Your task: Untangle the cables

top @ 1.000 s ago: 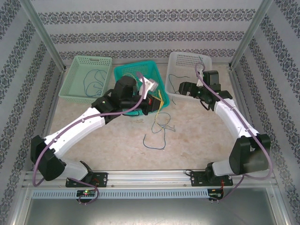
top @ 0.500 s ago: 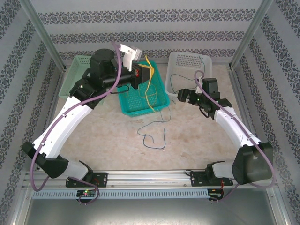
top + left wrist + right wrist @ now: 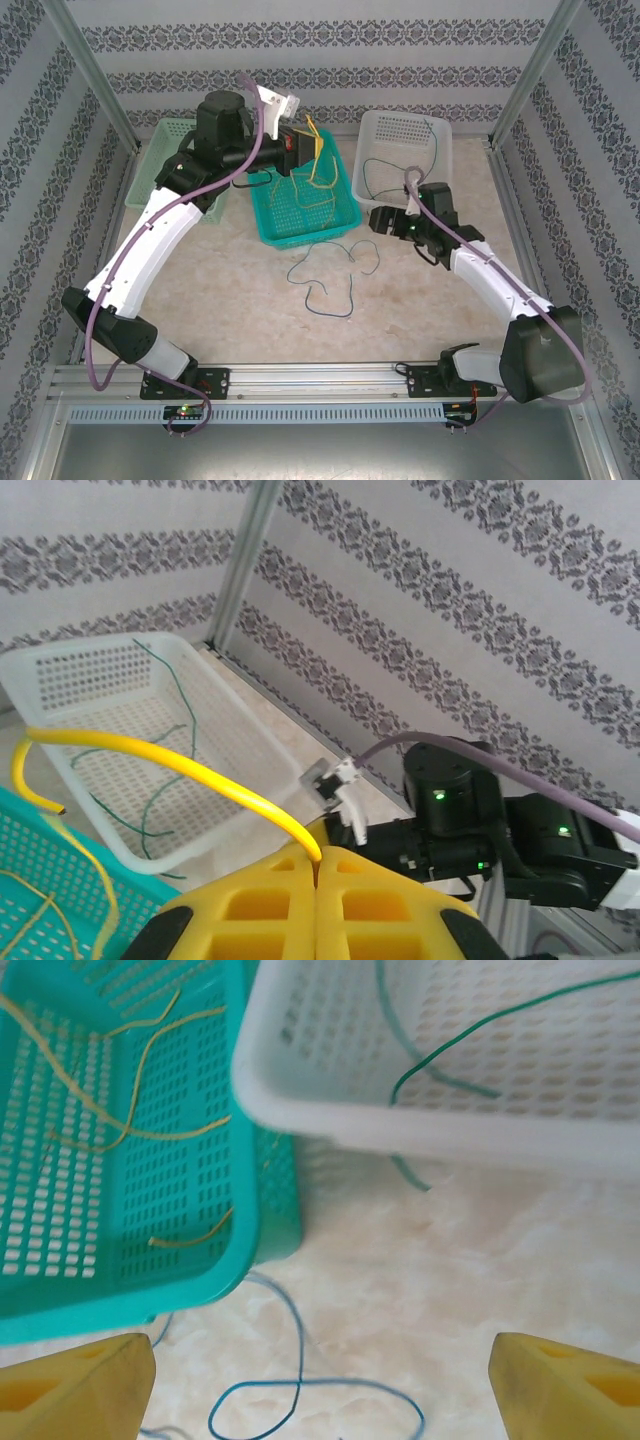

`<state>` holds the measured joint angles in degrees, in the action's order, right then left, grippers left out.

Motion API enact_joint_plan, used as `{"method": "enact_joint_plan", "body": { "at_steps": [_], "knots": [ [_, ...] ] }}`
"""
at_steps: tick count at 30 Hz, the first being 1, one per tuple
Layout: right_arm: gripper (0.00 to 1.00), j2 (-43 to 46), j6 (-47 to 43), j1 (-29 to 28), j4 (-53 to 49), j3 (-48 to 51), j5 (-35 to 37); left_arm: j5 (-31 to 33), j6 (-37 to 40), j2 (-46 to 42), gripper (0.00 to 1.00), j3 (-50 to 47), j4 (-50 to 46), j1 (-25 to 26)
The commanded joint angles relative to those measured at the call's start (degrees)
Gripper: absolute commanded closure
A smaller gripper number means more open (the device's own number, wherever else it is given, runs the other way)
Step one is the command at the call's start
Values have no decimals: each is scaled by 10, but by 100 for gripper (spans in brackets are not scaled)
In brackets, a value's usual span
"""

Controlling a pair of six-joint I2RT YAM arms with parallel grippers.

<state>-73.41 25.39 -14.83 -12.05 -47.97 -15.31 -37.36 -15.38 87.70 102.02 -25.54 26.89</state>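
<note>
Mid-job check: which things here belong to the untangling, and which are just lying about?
Job: yellow cable pinched in left hand; blue cable on table; green cable in white basket.
Lying about: white basket, teal basket, pale green basket.

patterned striped wallpaper (image 3: 320, 40) surrounds a beige marbled table (image 3: 240, 300), aluminium posts (image 3: 92, 75) at corners.

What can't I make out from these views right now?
1. Light green basket: top view, the left arm covers most of it, contents hidden.
2. Yellow cable in the left fingers: top view, strands too thin to tell whether it is free of those in the teal basket.
3. Blue cable: right wrist view, blurred, cut off by the bottom edge.
</note>
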Motion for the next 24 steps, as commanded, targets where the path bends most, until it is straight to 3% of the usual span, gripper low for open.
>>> {"method": "enact_joint_plan", "body": {
  "at_steps": [1,6,13,17,20,24],
  "knots": [
    [14,-17,23,-34,49,31,-17,-17,-4,-17,95,-14,20,-2],
    [15,-24,57,-52,64,61,11,23,38,-1,94,1,-7,-26],
    [15,8,68,-73,57,84,37,20,79,101,95,20,2,-81],
    [14,36,72,-73,43,101,55,-33,108,207,93,117,-80,-98],
    [14,53,74,-72,26,103,64,-43,136,297,91,228,-189,-104],
    [14,77,79,-72,14,111,76,-38,140,375,90,296,-240,-111]
  ]
}}
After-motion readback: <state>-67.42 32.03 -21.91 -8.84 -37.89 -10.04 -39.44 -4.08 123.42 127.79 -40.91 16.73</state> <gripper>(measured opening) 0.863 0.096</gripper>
